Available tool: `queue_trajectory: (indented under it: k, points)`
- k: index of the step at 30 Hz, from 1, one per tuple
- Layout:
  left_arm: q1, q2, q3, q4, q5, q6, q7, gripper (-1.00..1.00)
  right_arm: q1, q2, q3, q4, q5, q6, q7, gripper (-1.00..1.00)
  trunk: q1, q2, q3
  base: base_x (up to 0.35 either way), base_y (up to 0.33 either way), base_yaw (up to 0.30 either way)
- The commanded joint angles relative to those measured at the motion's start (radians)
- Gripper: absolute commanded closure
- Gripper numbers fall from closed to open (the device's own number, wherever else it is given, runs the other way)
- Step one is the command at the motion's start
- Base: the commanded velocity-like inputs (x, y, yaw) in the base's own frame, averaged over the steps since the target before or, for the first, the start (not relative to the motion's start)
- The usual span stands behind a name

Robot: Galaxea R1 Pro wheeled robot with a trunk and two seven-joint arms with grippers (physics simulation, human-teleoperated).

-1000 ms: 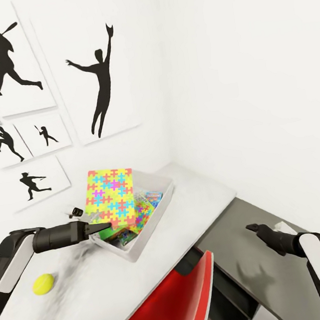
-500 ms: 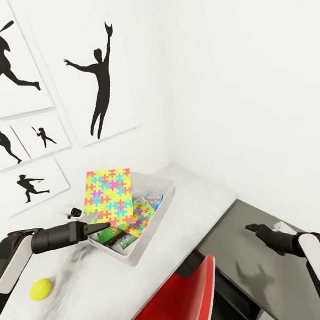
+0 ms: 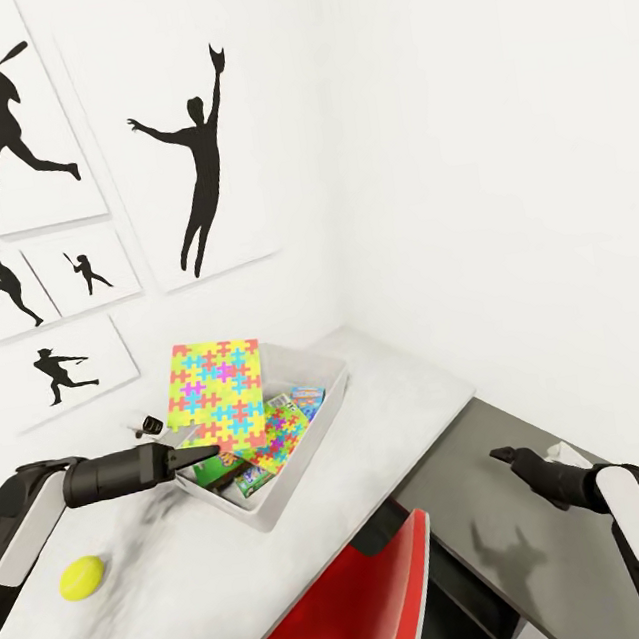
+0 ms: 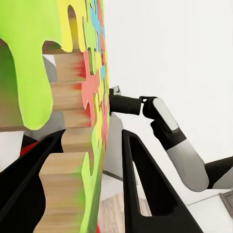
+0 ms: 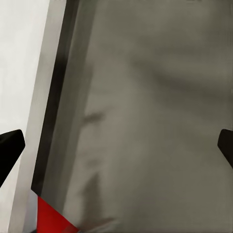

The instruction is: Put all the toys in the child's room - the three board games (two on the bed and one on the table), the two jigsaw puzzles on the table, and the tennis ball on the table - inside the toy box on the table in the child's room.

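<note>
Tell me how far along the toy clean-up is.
Done: one jigsaw puzzle and three board games lie in the toy box. In hand: the left gripper holds the second puzzle upright over the box. Left: the tennis ball on the table.

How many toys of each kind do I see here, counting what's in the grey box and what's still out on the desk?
Jigsaw puzzles: 2, one upright puzzle at the left gripper, one flat puzzle lying in the toy box.
Board games: 3, printed game boxes, partly hidden in the toy box.
Tennis ball: 1, on the table.
Total: 6 toys.
</note>
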Motion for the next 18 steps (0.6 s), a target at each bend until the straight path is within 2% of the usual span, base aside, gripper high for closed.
queue_trajectory:
  k: [1, 5, 8, 11, 13, 15, 16, 18]
  points:
    - [-0.001, 0.001, 0.002, 0.002, 0.002, 0.004, -0.001, 1.00, -0.001, 0.000, -0.001, -0.001, -0.010, 0.004, -0.009, -1.00, 0.000, -0.001, -0.001, 0.000, 0.000, 0.000]
    - [-0.002, -0.004, 0.031, 0.016, 0.000, 0.004, 0.008, 1.00, -0.001, -0.001, -0.001, -0.001, -0.010, 0.004, -0.009, -1.00, 0.000, -0.001, -0.001, 0.000, 0.000, 0.000]
    - [-0.030, -0.009, 0.040, 0.070, -0.002, 0.007, 0.039, 1.00, -0.001, -0.002, -0.002, -0.001, -0.010, 0.004, -0.006, -1.00, 0.000, -0.001, -0.001, 0.000, 0.000, 0.000]
    - [-0.125, -0.016, 0.036, 0.116, -0.001, 0.014, 0.094, 1.00, -0.001, -0.001, -0.001, -0.002, -0.010, 0.004, 0.006, -1.00, 0.000, -0.001, -0.001, 0.000, 0.000, 0.000]
    - [-0.196, -0.023, 0.018, 0.175, 0.000, 0.016, 0.126, 1.00, -0.001, -0.001, -0.001, -0.003, -0.010, 0.005, 0.017, -1.00, 0.000, -0.001, -0.001, 0.000, 0.000, 0.000]
    - [-0.272, -0.052, -0.014, 0.261, -0.007, 0.017, 0.156, 1.00, -0.001, -0.003, -0.001, -0.004, -0.010, 0.006, 0.030, -1.00, 0.000, -0.001, -0.001, 0.000, 0.000, 0.000]
    - [-0.290, -0.061, -0.024, 0.284, -0.011, 0.017, 0.163, 1.00, -0.001, -0.003, -0.001, -0.005, -0.010, 0.006, 0.033, -1.00, 0.000, -0.001, -0.001, 0.000, 0.000, 0.000]
    - [-0.369, -0.105, -0.069, 0.390, -0.055, 0.017, 0.193, 1.00, -0.001, -0.003, -0.002, -0.006, -0.010, 0.006, 0.050, -1.00, 0.000, -0.001, -0.001, 0.000, 0.000, 0.000]
